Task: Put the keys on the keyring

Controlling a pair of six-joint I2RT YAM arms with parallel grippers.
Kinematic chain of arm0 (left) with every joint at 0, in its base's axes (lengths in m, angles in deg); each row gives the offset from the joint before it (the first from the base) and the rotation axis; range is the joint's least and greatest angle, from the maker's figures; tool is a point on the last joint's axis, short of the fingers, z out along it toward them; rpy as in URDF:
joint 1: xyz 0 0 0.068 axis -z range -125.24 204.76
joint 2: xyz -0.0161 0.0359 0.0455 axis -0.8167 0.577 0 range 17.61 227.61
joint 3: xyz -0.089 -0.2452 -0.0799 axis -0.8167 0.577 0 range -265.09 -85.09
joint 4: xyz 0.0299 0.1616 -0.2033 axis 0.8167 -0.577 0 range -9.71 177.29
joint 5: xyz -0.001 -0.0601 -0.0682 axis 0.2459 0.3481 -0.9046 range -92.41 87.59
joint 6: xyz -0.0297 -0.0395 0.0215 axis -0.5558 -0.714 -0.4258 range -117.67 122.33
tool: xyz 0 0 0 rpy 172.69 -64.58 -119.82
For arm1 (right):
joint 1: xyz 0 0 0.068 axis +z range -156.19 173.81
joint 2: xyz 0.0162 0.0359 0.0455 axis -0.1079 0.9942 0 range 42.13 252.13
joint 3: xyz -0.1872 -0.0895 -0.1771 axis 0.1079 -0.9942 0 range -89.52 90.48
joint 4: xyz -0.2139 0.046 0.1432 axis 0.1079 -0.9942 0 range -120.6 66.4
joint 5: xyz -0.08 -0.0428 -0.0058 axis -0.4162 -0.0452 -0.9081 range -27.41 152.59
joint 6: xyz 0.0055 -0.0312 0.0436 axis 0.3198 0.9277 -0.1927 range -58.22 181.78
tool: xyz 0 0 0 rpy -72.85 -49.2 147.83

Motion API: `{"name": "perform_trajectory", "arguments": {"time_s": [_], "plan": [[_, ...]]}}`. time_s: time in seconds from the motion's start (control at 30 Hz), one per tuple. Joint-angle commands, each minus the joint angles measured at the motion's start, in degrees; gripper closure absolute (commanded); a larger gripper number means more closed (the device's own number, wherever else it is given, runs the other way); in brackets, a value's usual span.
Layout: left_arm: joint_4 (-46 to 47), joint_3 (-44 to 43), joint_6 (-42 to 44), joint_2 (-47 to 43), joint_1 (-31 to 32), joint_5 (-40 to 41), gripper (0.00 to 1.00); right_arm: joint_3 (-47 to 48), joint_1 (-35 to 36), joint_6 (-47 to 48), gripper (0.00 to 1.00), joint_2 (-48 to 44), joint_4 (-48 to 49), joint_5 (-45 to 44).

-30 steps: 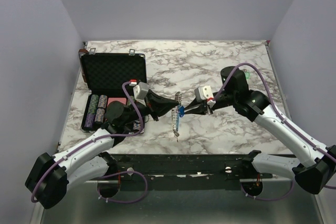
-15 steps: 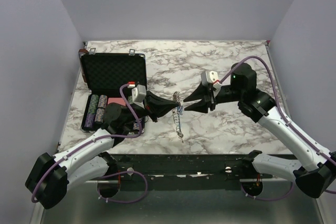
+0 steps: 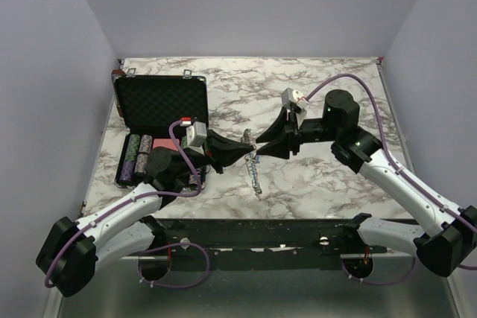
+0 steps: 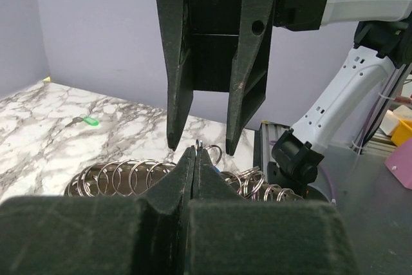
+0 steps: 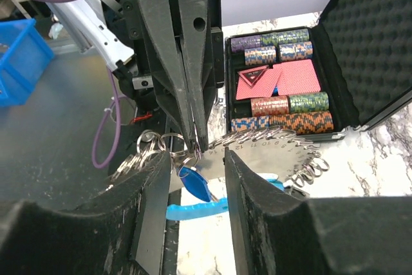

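The left gripper [image 4: 194, 154] was clamped on the small wire ring end of the keyring [image 3: 256, 174], whose floppy coil of metal loops was trailed toward the near edge of the marbled table [image 3: 328, 87], well apart from the foam-lined case [image 3: 160, 102] and the far and right edges. The right gripper [image 3: 259, 147] was partly open and closing, its flat black fingers straddling that ring, with the blue key [image 5: 195, 183] just below. Since half a second before, the right wrist had been brought closer in.
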Motion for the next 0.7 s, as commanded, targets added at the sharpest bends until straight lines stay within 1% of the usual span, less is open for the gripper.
{"name": "perform_trajectory", "arguments": {"time_s": [0.0,0.07,0.23,0.67], "plan": [[3.46,0.27,1.34,-0.49,-0.18,-0.09,1.0,-0.41,-0.09,-5.04,0.55,0.57,3.33,-1.08],[3.46,0.27,1.34,-0.58,-0.27,0.17,1.0,-0.76,-0.09,-5.48,0.58,0.92,5.44,-1.34],[2.94,0.18,1.69,-0.93,-0.27,0.61,1.0,-1.11,0.26,-5.83,0.69,1.36,5.79,-1.43],[2.32,0.36,2.13,-1.28,-0.27,1.93,1.0,-2.51,0.62,-5.13,0.76,1.1,4.74,-1.34]]}}
